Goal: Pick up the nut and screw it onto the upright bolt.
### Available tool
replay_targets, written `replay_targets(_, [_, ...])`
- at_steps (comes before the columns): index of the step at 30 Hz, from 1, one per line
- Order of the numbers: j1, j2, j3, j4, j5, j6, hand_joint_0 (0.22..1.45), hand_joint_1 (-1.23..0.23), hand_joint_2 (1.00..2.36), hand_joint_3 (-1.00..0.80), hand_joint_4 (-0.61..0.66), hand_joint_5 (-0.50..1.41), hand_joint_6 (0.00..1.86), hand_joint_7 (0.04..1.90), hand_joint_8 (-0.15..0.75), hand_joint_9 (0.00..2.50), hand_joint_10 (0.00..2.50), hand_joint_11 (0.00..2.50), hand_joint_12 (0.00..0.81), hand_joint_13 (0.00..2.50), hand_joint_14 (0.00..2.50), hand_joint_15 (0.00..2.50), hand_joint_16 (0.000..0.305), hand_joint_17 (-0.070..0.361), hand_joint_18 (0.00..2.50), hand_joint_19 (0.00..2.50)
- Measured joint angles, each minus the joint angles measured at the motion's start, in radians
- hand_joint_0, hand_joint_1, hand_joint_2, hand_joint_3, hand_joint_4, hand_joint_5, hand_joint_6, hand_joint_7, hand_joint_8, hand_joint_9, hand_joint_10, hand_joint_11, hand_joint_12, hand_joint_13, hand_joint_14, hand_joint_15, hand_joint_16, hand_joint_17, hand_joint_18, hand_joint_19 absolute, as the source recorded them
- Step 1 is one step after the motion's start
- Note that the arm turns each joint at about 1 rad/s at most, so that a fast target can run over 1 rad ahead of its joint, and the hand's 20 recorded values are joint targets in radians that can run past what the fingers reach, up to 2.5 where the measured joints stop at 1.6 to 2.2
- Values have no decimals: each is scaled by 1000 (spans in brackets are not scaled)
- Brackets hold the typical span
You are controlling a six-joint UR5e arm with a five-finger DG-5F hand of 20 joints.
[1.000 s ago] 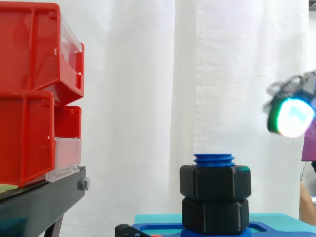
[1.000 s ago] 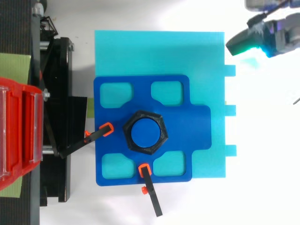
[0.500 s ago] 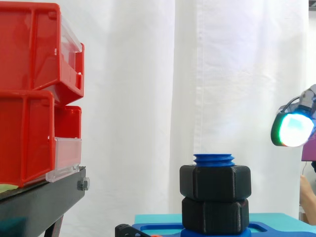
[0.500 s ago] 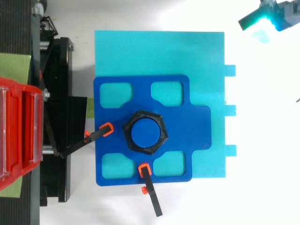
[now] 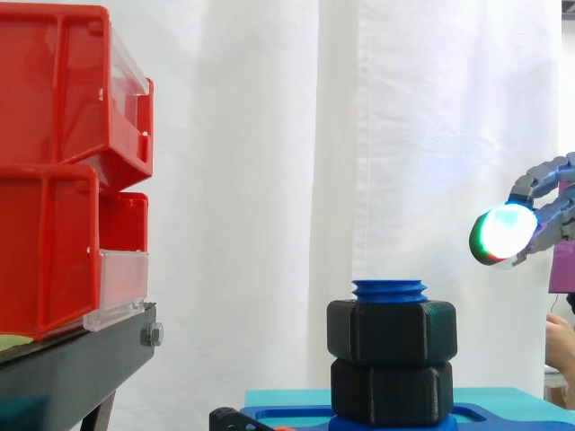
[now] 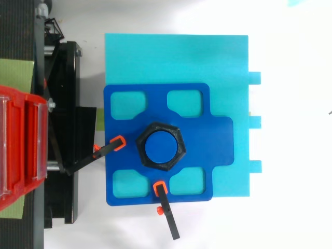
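Bins [image 5: 54,171], red, stacked on a black stand [image 5: 81,355] at left. Middle: black nut [image 5: 391,332] sits threaded on the upright blue bolt [image 5: 389,289], on a blue plate [image 6: 218,140] over a teal board [image 6: 176,57]. Right edge: hand [image 5: 544,182] higher than the nut, apart from it, fingers loose, grasping nothing.

Two black nuts are sitting on one blue bolt [image 5: 389,289]: an upper nut [image 5: 391,332] and a lower nut [image 5: 391,392]. Two red bins are standing stacked, a top bin [image 5: 54,85] and a bottom bin [image 5: 45,247]. One blue plate [image 6: 218,135] is lying on one cyan plate [image 6: 176,57]. Two clamps are touching it, a left clamp [image 6: 106,149] and a lower clamp [image 6: 165,205].
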Motion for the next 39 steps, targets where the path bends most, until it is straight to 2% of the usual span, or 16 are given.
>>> replay_targets(6, [3,0,0,3,8,155,478,-276,1000,-500,-7,-247,501,591,162,242,0,0,325,107,0,0,40,89,0,0])
replay_targets(10, [3,0,0,4,9,202,469,-257,1000,-500,-11,-254,501,630,163,199,0,0,330,71,0,0,41,93,0,0])
replay_targets(15, [3,0,0,4,12,212,468,-264,1000,-500,20,-245,502,681,170,214,0,0,332,76,0,0,42,94,0,0])
replay_targets(39, [3,0,0,6,13,210,474,-278,1000,-500,31,-242,502,682,164,200,0,0,327,111,0,0,42,94,0,0])
